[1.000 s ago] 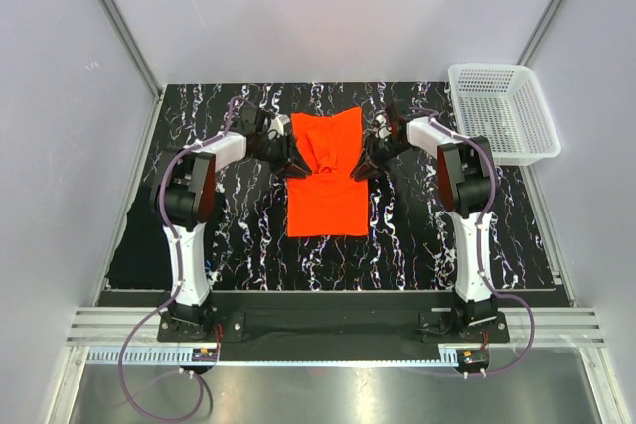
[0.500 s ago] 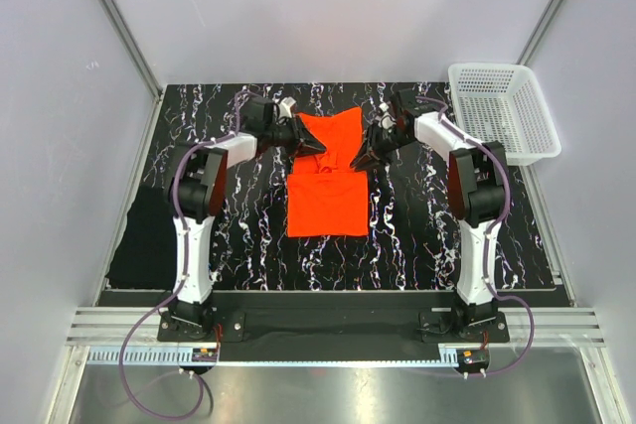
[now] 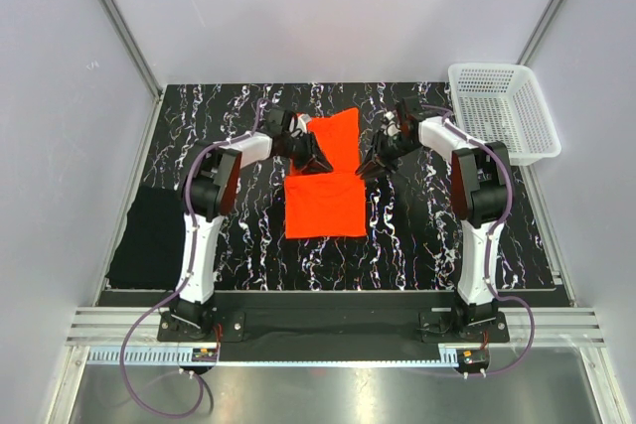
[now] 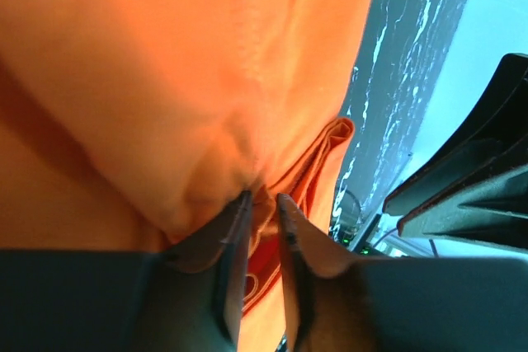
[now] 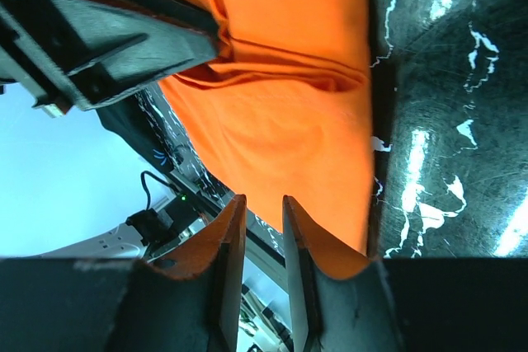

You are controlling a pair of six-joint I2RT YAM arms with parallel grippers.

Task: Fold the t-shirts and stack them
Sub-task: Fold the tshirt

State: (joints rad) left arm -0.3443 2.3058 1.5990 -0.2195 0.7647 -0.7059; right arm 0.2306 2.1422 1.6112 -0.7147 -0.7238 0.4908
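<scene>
Left gripper (image 4: 262,197) nearly closed, jaws a thin slit apart, at a puckered fold of the orange-red t-shirt (image 3: 326,204); cloth bunches right at its fingertips (image 4: 238,208) and shows between them. Right gripper (image 5: 262,199) also narrow, tips at the shirt's right edge, but the gap between its fingers shows background, not cloth, so can't tell if it actually pinches. In the top view both grippers sit on either side of the shirt's far half, left gripper (image 3: 316,154) reaching over its left edge to near the middle, right gripper (image 3: 370,164) on its right edge, with that far half lying between them. Near half of the shirt lies flat as a rectangle on the marbled mat (image 3: 417,235), just nearer than the grippers. Black t-shirt (image 3: 149,235), folded, lies at the mat's left edge, well apart from both grippers. White basket (image 3: 492,67) at far right.
</scene>
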